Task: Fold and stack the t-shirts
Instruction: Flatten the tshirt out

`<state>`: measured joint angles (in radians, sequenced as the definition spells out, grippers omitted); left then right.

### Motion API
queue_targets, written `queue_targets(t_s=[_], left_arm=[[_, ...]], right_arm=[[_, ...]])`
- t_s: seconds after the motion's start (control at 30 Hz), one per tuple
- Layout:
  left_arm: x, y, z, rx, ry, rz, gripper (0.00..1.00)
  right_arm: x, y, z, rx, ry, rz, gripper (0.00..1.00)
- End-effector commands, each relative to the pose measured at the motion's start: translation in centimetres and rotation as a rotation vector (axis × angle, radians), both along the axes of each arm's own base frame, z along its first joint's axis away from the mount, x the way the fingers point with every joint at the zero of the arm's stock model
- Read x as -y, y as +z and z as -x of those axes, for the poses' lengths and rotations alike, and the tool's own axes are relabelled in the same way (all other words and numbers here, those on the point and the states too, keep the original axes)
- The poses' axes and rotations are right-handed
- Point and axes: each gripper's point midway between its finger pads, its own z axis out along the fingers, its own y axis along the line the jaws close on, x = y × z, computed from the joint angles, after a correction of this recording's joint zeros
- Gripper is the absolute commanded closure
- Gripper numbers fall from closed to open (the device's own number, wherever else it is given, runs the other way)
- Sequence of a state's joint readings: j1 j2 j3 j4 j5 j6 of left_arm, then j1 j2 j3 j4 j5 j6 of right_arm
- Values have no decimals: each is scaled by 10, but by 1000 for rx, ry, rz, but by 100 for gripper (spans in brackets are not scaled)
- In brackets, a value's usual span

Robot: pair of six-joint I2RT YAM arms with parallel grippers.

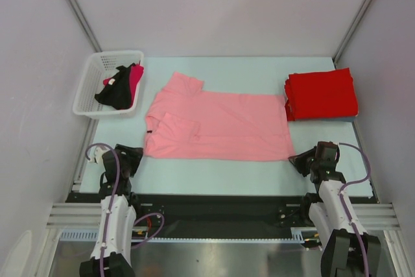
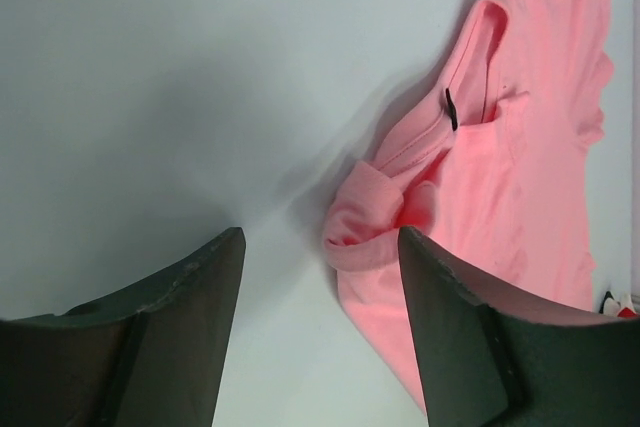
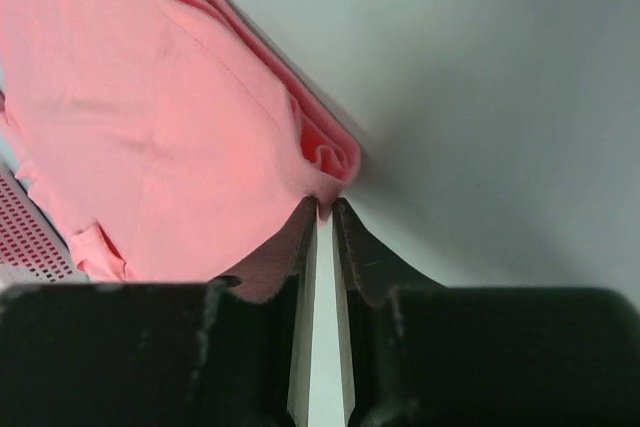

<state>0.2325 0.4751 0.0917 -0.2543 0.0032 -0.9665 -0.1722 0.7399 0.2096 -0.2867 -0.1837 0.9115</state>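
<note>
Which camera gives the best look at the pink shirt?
Top external: the whole pink t-shirt is in view. Left wrist shows only its collar end; right wrist shows only the corner pinched by the right gripper.

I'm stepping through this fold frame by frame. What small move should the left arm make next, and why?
Probably ease the left gripper sideways onto the pink t-shirt at its bunched near corner, then close. Its jaws stand open over the table, while the right gripper pinches the other near corner.
</note>
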Motion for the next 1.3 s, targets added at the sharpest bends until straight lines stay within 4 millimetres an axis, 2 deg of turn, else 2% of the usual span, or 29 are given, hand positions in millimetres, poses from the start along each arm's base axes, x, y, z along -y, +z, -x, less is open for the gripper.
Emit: queue_targets(t_s=[0.0,0.17,0.43,0.63,0.7,0.83,0.97,1.1,1.23,1.27], left_arm=[[3,7,-6,19,-45,-9,31],[19,0,-9,0,-118,58,33],[33,8,-17,71,-212,72,35],[33,2,-17,55,-199,92,52],[30,7,-24,91,-188,85,58],[31,7,-31,133,-173,112,62],[17,7,-38,141,-123,53,63],[4,8,-43,171,-64,12,79],[-9,10,-47,150,-27,-40,82],[-11,10,-47,139,-21,-52,87]], right_arm=[[5,3,-3,1,-11,31,84],[0,9,-6,15,2,44,84],[-6,9,-9,19,24,40,85],[-9,9,-10,19,29,38,87],[-10,8,-10,17,31,36,90],[-10,8,-9,15,29,34,96],[-8,7,-8,10,20,38,98],[-7,4,-7,1,1,31,100],[-4,6,-6,4,-15,42,100],[-2,6,-5,3,-21,54,100]])
